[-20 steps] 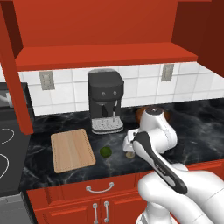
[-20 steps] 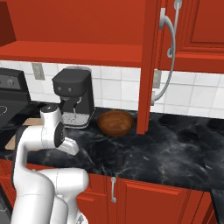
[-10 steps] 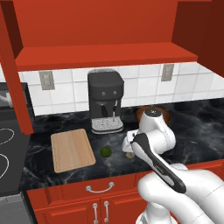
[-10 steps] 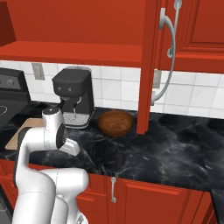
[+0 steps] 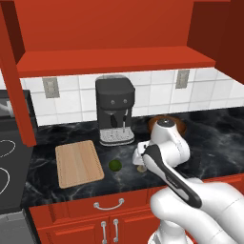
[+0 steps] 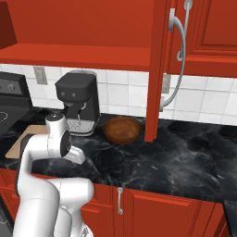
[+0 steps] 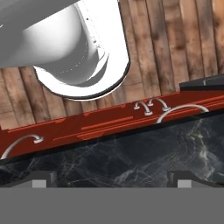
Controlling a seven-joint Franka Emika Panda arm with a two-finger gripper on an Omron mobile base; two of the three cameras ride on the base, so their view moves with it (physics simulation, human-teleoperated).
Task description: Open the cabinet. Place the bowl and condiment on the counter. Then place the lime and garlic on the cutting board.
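The gripper (image 7: 112,177) hangs low over the counter (image 5: 214,133) with its jaws spread wide and empty. The lime (image 5: 115,165) lies just off the cutting board (image 5: 78,162) — the garlic (image 5: 141,168) peeks beside the wrist. The bowl (image 6: 122,130) sits beside the coffee machine (image 5: 115,109); the condiment (image 6: 126,166) stands near the counter's front edge.

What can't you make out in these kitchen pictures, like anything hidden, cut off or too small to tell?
- Garlic: left base view, a small tan bit mostly behind the arm; its shape is unclear.
- Hand: left base view, hidden behind the white wrist; whether it touches anything cannot be told.
- Cutting board: right base view, mostly covered by the arm.
- Condiment: right base view, too small and dark against the counter for details.
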